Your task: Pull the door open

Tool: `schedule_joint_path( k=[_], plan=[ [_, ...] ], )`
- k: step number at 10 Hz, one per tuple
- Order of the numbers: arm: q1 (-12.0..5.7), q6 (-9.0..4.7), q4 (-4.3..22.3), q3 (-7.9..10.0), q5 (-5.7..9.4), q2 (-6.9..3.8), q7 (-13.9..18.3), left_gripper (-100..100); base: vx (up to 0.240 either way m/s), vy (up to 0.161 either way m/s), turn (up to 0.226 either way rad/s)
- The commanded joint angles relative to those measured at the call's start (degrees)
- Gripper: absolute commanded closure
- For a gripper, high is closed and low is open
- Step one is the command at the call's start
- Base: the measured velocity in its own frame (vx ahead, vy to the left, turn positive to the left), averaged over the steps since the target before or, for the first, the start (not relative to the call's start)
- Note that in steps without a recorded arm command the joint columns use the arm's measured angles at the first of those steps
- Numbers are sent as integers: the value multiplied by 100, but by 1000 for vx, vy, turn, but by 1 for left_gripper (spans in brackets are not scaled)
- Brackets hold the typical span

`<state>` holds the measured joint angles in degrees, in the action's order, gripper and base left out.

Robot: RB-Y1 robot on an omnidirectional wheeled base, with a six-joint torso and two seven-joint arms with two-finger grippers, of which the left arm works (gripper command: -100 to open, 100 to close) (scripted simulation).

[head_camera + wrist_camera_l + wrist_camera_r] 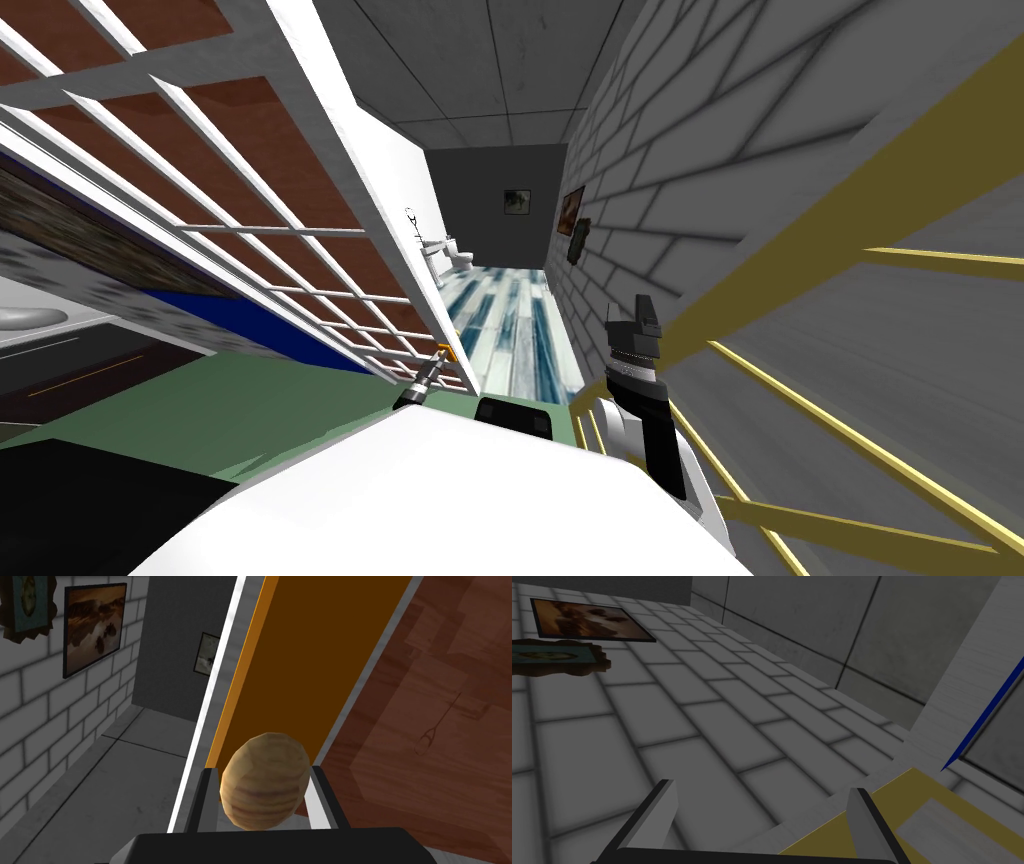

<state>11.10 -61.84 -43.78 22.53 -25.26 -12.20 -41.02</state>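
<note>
At the door (310, 651), left pincer (263, 772) clamps the knob (264, 791).

Open passage: the striped floor (520, 330) runs clear between the white-latticed door (322, 160) and the brick wall (700, 170) to a toilet (452, 255) at the far end. The door's orange edge (310, 666) stands close behind the wooden knob (264, 786), which fills the gap between the fingers of the left gripper (264, 771). The right gripper (762, 787), fingers spread, faces the brick wall, a yellow frame (912, 783) beside it.

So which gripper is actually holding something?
The left gripper: its fingers press the sides of the round wooden door knob. The right gripper stands open and empty.
</note>
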Motion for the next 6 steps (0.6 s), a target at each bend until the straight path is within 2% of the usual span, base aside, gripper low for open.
schedule_joint_path(
  k=[1,6],
  plan=[
    [-2,10,14,-2,30,6,167,100,-38,16,-50],
    [-96,79,92,-9,260,3,944,100,-47,21,-85]
  ],
)
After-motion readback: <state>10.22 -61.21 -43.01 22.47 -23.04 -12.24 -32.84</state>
